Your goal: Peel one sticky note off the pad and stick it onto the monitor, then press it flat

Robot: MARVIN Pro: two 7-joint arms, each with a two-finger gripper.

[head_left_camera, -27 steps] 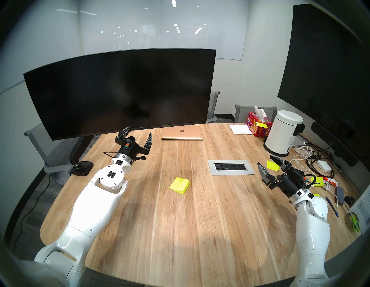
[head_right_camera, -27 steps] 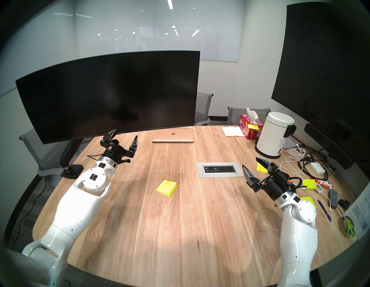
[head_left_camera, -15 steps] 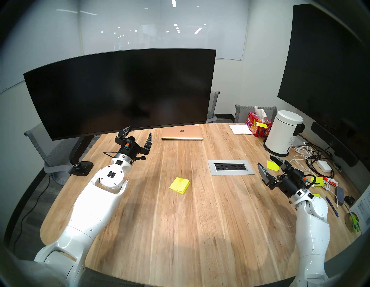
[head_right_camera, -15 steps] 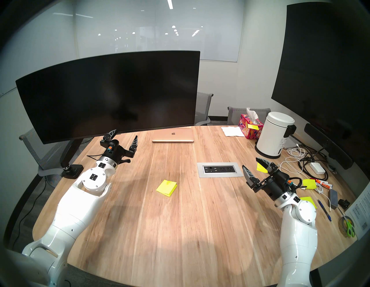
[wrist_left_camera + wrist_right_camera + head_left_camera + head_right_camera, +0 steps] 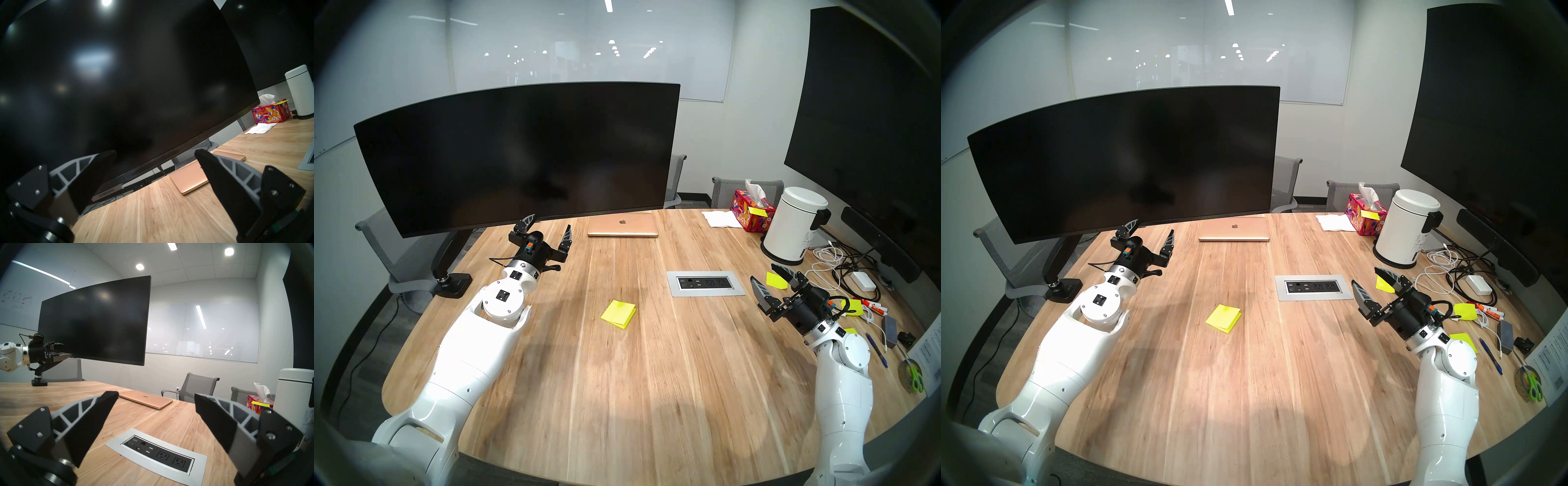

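Pad (image 5: 618, 314) of neon yellow-green sticky notes lies flat on the wooden table (image 5: 653, 390), about mid-table, well clear of every edge and a little toward the left-hand side of the power outlet panel (image 5: 705, 283). Top sheet looks slightly lifted along one side.

Left gripper (image 5: 547, 228) hangs near the far left edge, just below the lower bezel of the curved monitor (image 5: 517, 152); fingers spread wide, nothing between them. Right gripper (image 5: 770, 280) sits toward the right edge, also spread wide and empty; a loose yellow sheet (image 5: 775, 280) lies on the table behind it, not in its grip.

Handling judgement: one sticky note is near weightless, limp and easily creased; the adhesive strip resists along one edge only. Best hold is a free corner opposite the glued edge, pinched lightly. The pad is light and would likely slide or lift with the sheet, so the other gripper should pin it down.

Monitor face is bare; no peel begun.
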